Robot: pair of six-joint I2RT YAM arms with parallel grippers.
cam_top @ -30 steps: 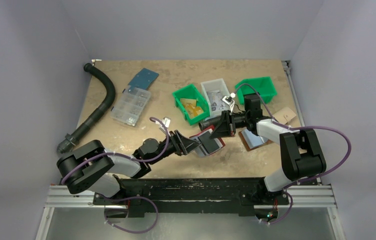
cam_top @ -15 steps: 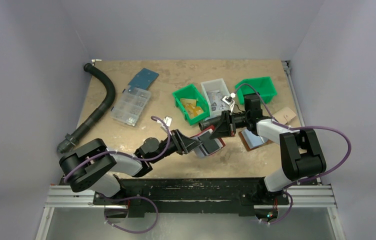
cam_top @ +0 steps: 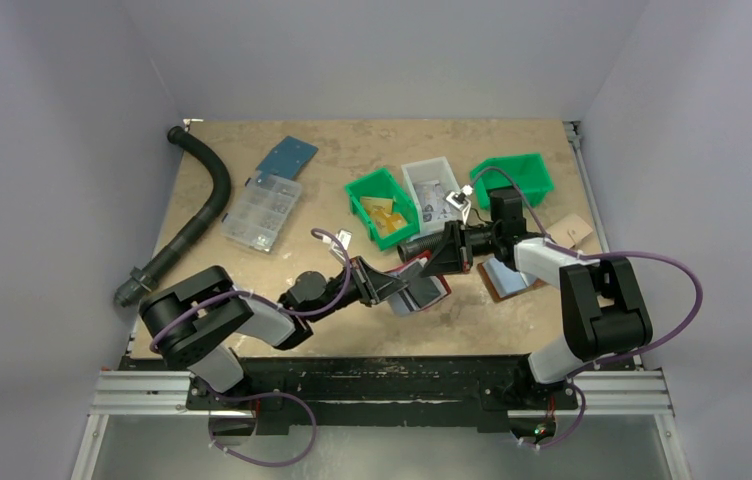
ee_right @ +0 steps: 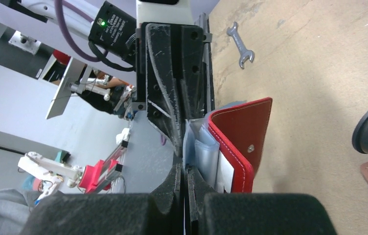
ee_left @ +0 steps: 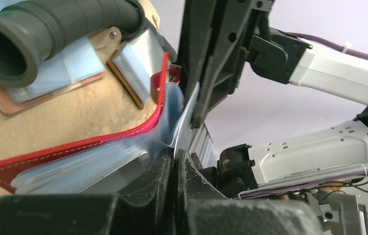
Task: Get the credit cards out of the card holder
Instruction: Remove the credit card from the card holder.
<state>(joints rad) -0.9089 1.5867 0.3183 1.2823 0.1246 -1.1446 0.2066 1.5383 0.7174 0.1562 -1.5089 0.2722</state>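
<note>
**Top external:** card holder [cam_top: 422,295] is held up over mid-bench [cam_top: 252,265], near side, between the two arms. Left claw [cam_top: 399,287] comes in from the left and right claw [cam_top: 432,265] from the right. Both tips meet right at the holder. Can't tell the jaw gap from up here. Behind it are two green bins [cam_top: 382,207], a white bin [cam_top: 430,195] and a clear organiser box [cam_top: 262,212]. A black hose [cam_top: 202,205] runs along the left edge. A brown folder [cam_top: 504,280] lies just right of the holder.

**Left wrist:** left claw [ee_left: 175,164] is closed narrow, fingers [ee_left: 160,171] almost touching. A thin pale leaf [ee_left: 184,117] is pinched between them. The leaf runs up to the right claw [ee_left: 199,105], which grips its far end. The holder's red cover [ee_left: 74,147] is open and curves clear of the bench, up towards the right claw, pale blue-grey pockets on its inner face. A black hose end [ee_left: 6,44] lies over brown folders [ee_left: 50,81] behind.

**Right wrist:** right claw [ee_right: 185,171] is also pinched narrow on the same pale leaf [ee_right: 188,134]. Left claw [ee_right: 178,137] is directly opposite, tip to tip. Holder cover [ee_right: 243,132] is held on edge just right of the fingers, snap stud visible, pockets fanned beside it. Can't tell whether the leaf is a card or a pocket sleeve. A small wrench [ee_right: 241,45] lies on the bench further off.
</note>
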